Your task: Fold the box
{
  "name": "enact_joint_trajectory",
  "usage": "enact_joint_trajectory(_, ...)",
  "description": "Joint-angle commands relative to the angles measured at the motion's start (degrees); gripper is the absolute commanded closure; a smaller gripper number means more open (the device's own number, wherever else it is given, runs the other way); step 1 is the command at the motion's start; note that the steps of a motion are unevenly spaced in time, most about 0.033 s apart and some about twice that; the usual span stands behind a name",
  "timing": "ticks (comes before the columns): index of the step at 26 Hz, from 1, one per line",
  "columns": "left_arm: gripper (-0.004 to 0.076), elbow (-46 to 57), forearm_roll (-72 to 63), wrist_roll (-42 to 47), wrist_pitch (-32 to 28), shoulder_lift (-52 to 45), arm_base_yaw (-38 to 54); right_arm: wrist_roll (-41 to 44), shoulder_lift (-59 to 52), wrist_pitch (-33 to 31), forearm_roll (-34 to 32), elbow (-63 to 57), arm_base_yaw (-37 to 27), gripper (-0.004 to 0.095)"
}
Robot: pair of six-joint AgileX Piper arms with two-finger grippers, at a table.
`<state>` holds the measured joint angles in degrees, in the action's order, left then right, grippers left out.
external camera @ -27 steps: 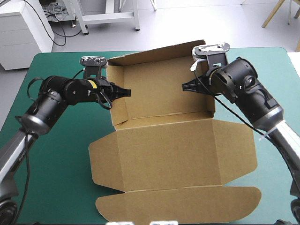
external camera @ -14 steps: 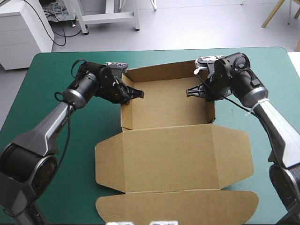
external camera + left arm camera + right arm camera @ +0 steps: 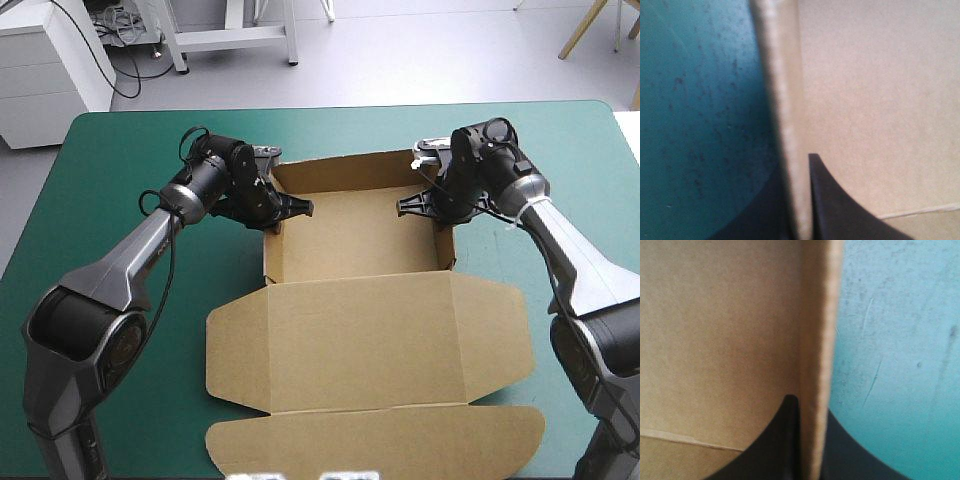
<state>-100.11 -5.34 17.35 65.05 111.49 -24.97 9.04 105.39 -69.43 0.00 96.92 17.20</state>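
Observation:
The brown box [image 3: 360,300] lies in the middle of the teal-green table, its far part raised into an open tray and its lid flat toward the near edge. My left gripper [image 3: 290,206] is shut on the tray's left wall, one black finger on each side of the board edge [image 3: 787,125]. My right gripper [image 3: 415,203] is shut on the right wall [image 3: 817,365] the same way. Both walls stand upright. In each wrist view the box's inner floor shows on one side and the table cover on the other.
The lid panel with its rounded side flaps [image 3: 380,435] reaches nearly to the table's near edge. Bare teal-green cover [image 3: 110,240] lies to the left and right of the box.
Both grippers have moved down toward the table. The walls have swung more upright and the tray has narrowed. The whole box has stayed roughly in place.

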Motion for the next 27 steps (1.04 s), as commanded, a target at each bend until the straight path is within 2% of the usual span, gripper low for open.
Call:
enact_joint_trajectory(1,0.0734,-1.9,1.4,1.0,-2.1,-2.7,-0.4,-1.8,-1.4,0.4,1.1,1.9,-1.1,0.0908)
enact_joint_trajectory(10,0.0723,-1.9,0.9,-1.1,-2.1,-1.7,-0.4,-3.5,0.5,1.6,-0.9,1.9,-2.2,0.0908)
enact_joint_trajectory(12,0.0685,-1.9,0.9,-2.9,-1.9,-1.7,-0.4,-3.6,0.6,2.1,-0.9,1.9,-2.3,0.0903)
enact_joint_trajectory(14,0.0601,-2.3,0.9,-3.3,-0.7,-1.6,-0.4,-3.6,0.6,2.2,-0.9,1.9,-2.3,0.0860)
enact_joint_trajectory(16,0.0477,-3.2,0.9,-3.7,0.6,-1.3,-0.4,-3.6,0.6,2.2,-0.9,1.9,-2.3,0.0775)
enact_joint_trajectory(19,0.0269,-5.1,0.9,-3.9,1.3,-0.9,-0.4,-4.0,0.6,2.0,-0.8,1.9,-2.3,0.0561)
enact_joint_trajectory(21,0.0169,-6.4,0.9,-3.9,1.3,-0.7,-0.4,-5.3,0.6,0.9,0.0,1.9,-2.3,0.0354)
enact_joint_trajectory(22,0.0127,-7.8,0.9,-3.9,1.4,-0.6,-0.4,-6.3,0.6,0.6,1.7,1.9,-2.6,0.0150)
enact_joint_trajectory(24,0.0129,-9.8,0.9,-3.9,1.8,-0.2,-0.4,-6.4,0.6,0.6,1.8,1.9,-2.7,-0.0008)
enact_joint_trajectory(27,0.0129,-13.8,2.4,-3.9,3.8,0.0,-0.4,-5.9,0.5,0.5,2.6,4.2,-2.7,0.0002)
